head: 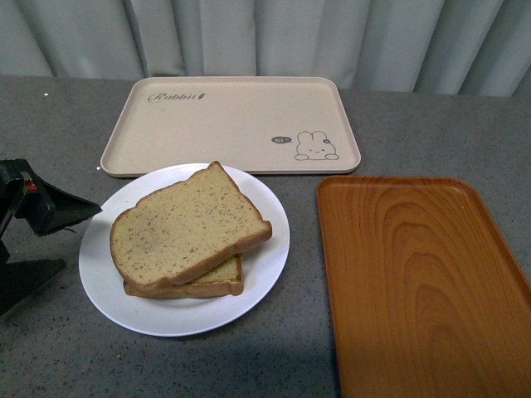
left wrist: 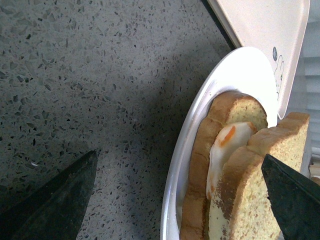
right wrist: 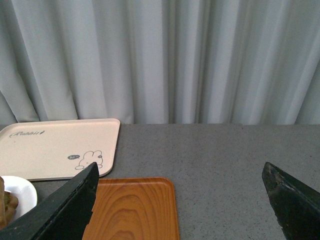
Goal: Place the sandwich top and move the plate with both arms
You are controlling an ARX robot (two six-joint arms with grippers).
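White plate (head: 264, 267) already bears the sandwich top (head: 187, 225). Next, I judge: left gripper (left wrist: 178, 159), jaws apart at its 9 o'clock, clamps the rim; right gripper (right wrist: 180, 167), also apart, takes 3 o'clock.

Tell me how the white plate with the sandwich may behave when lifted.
The plate looks glossy and shallow, so it is probably stiff but slippery to grip. The sandwich top lies skewed over the lower slice, with a fried egg between, so it may slide if the plate tilts.
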